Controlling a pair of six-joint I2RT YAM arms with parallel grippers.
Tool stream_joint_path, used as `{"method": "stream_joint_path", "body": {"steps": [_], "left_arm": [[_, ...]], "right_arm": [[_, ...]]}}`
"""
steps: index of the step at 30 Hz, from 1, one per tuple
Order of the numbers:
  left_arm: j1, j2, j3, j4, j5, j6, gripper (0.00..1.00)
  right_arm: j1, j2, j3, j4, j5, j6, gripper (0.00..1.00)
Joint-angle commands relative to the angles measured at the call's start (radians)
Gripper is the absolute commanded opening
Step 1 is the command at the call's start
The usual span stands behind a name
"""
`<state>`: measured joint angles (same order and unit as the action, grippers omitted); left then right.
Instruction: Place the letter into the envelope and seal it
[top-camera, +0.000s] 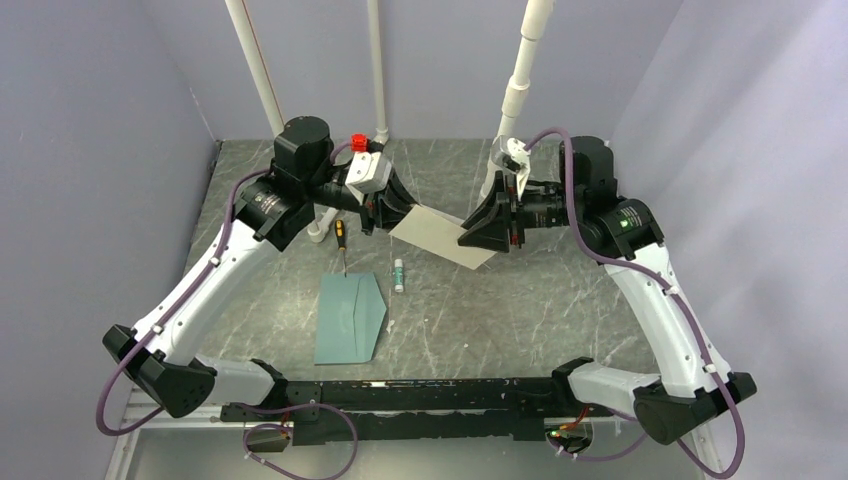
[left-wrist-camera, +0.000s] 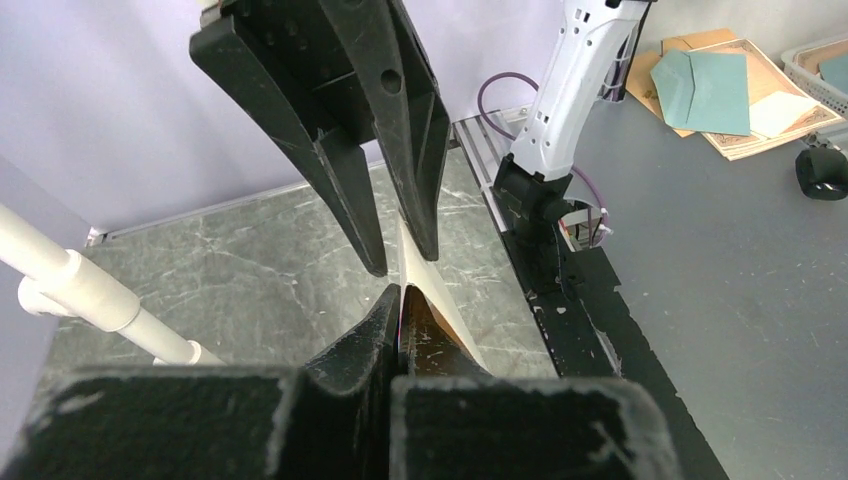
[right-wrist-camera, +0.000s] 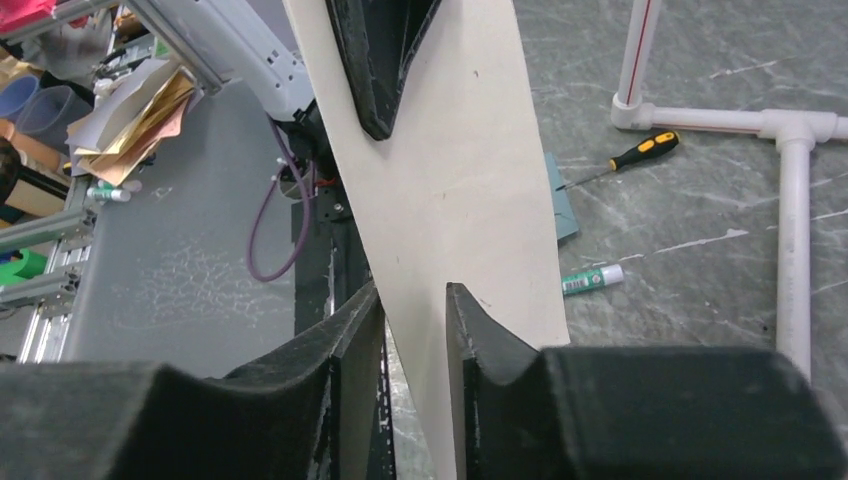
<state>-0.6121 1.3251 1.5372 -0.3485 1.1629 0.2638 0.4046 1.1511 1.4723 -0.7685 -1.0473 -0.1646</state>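
No word, number or brand can be read in any view. The glue stick on the counter has a green-banded label, its print too small to make out. The letter shows a plain tan face.

Pale lilac walls enclose a grey marbled tabletop, white pipes rising behind.

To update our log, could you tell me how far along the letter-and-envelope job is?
Done: the letter is up off the table. In hand: the left gripper pinches it; the right gripper straddles it, fingers apart. Left: inserting it into the envelope, lying with its flap open, then sealing.
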Motion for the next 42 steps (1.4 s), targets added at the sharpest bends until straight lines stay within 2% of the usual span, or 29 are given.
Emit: {"method": "stream_joint_path", "body": {"steps": [1, 5, 8, 9, 10, 13, 15, 17, 20, 22, 26, 30, 33, 38, 42], "left_arm": [[0.0, -0.035, 0.021, 0.022, 0.032, 0.0, 0.02], [0.001, -0.031, 0.031, -0.011, 0.032, 0.022, 0.02], [0.0, -0.028, 0.05, -0.05, 0.018, 0.044, 0.02], [-0.001, -0.027, 0.059, -0.066, 0.01, 0.051, 0.02], [0.0, -0.027, 0.069, -0.085, -0.003, 0.058, 0.07], [0.0, -0.04, 0.098, -0.191, -0.073, 0.136, 0.48], [0.0, -0.063, 0.105, -0.262, -0.177, 0.21, 0.62], [-0.001, -0.089, 0.106, -0.328, -0.315, 0.288, 0.68], [0.0, -0.12, 0.113, -0.372, -0.568, 0.36, 0.72], [0.0, -0.141, 0.112, -0.383, -0.642, 0.402, 0.75], [0.0, -0.167, 0.108, -0.405, -0.605, 0.436, 0.81], [0.0, -0.154, 0.113, -0.435, -0.525, 0.434, 0.85], [-0.001, -0.135, 0.084, -0.346, -0.416, 0.372, 0.87], [-0.002, -0.096, 0.005, -0.096, -0.31, 0.145, 0.92], [-0.002, -0.051, 0.018, -0.083, -0.262, 0.12, 0.91]], "right_arm": [[0.008, 0.013, 0.046, -0.031, 0.003, -0.038, 0.29], [0.008, 0.018, 0.058, -0.029, 0.002, -0.031, 0.18], [0.008, 0.017, 0.065, -0.033, 0.011, -0.032, 0.0], [0.008, 0.016, 0.068, -0.036, 0.013, -0.034, 0.0], [0.008, 0.016, 0.074, -0.045, 0.015, -0.04, 0.0], [0.008, 0.018, 0.086, -0.082, 0.035, -0.071, 0.0], [0.008, 0.021, 0.098, -0.117, 0.066, -0.095, 0.0], [0.008, 0.025, 0.106, -0.151, 0.11, -0.117, 0.0], [0.008, 0.043, 0.116, -0.197, 0.197, -0.141, 0.0], [0.008, 0.06, 0.126, -0.216, 0.271, -0.15, 0.0], [0.009, 0.08, 0.136, -0.207, 0.393, -0.179, 0.0], [0.014, 0.07, 0.146, -0.19, 0.374, -0.229, 0.0], [0.022, 0.068, 0.148, -0.192, 0.333, -0.254, 0.0], [0.043, 0.093, 0.17, -0.243, 0.247, -0.288, 0.0], [0.06, 0.096, 0.171, -0.26, 0.226, -0.299, 0.0]]}}
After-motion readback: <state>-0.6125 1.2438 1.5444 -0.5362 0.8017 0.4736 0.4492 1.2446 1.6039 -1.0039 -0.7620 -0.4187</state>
